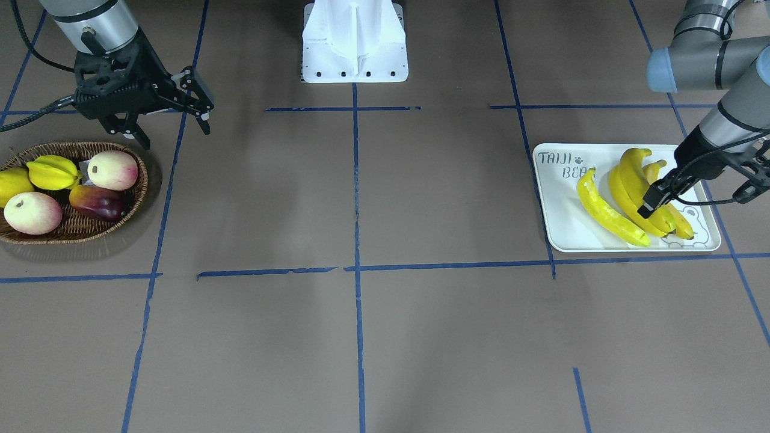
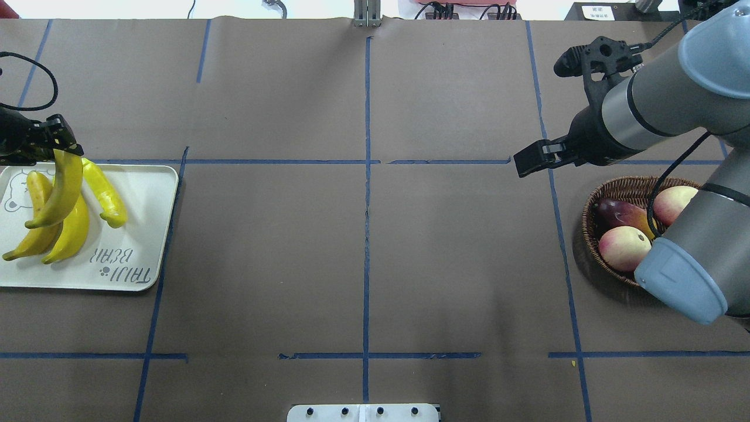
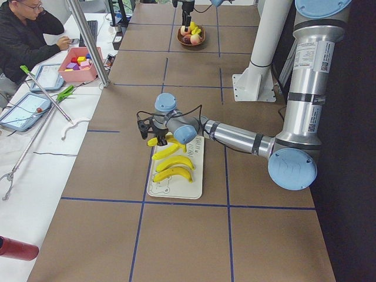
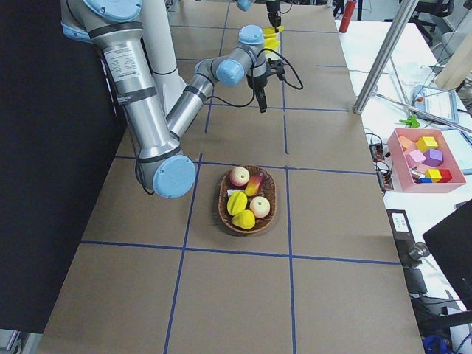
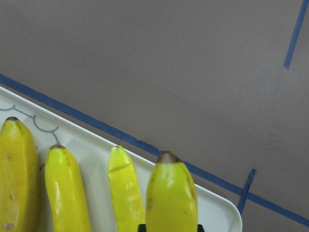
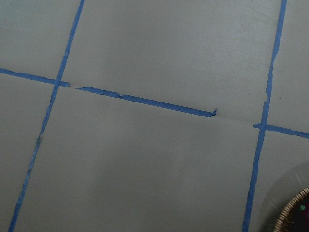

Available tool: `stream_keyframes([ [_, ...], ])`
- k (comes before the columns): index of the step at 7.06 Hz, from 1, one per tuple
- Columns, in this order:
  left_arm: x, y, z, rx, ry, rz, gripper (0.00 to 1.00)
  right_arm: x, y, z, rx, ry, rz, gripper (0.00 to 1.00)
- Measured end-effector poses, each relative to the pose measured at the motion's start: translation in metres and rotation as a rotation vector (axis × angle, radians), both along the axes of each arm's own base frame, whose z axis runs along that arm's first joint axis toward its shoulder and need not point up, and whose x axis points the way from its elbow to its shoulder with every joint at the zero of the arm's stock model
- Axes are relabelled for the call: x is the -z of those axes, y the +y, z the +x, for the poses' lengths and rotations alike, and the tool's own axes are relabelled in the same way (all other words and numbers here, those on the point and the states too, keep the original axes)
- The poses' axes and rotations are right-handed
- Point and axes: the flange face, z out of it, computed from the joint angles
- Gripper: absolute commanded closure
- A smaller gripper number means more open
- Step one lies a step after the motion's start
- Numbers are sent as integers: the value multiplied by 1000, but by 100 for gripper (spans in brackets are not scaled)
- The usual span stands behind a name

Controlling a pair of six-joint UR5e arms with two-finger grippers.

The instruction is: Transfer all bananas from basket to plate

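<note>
The white plate (image 1: 565, 234) (image 2: 140, 193) lies at the table's left end. Three yellow bananas lie on it side by side, one bright yellow (image 1: 607, 213) (image 2: 108, 196), two deeper yellow (image 2: 73, 228) (image 2: 35, 193). My left gripper (image 1: 654, 201) (image 2: 61, 149) is over the plate's bear corner, shut on the end of a fourth banana (image 1: 634, 177) (image 2: 58, 187) (image 5: 171, 193), which slants across the others. My right gripper (image 1: 174, 129) (image 2: 527, 161) is open and empty, hanging beside the wicker basket (image 1: 138, 198) (image 2: 592, 205). No banana shows in the basket.
The basket holds a starfruit (image 1: 53, 171), a lemon (image 1: 11, 185), two pink-and-cream round fruits (image 1: 113, 169) (image 1: 33, 212) and a dark red fruit (image 1: 99, 201). The white robot base (image 1: 355, 42) stands at the table's back middle. Blue tape lines cross the brown table.
</note>
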Motion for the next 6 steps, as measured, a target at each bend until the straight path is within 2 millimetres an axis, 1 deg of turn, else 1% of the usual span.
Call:
stream_keyframes([
  [1,-1,1,6,-6,-4,0,0,-5,-1,3,-2,8,-3,0],
  [3,-2,1,11,-12,-9,4,0,-25,-7,18,9,46,11,0],
  [5,-1,2,12,-14,-9,8,0,-50,-20,43,32,109,38,0],
  [6,2,2,11,-17,-4,12,0,-62,-29,63,49,155,54,0],
])
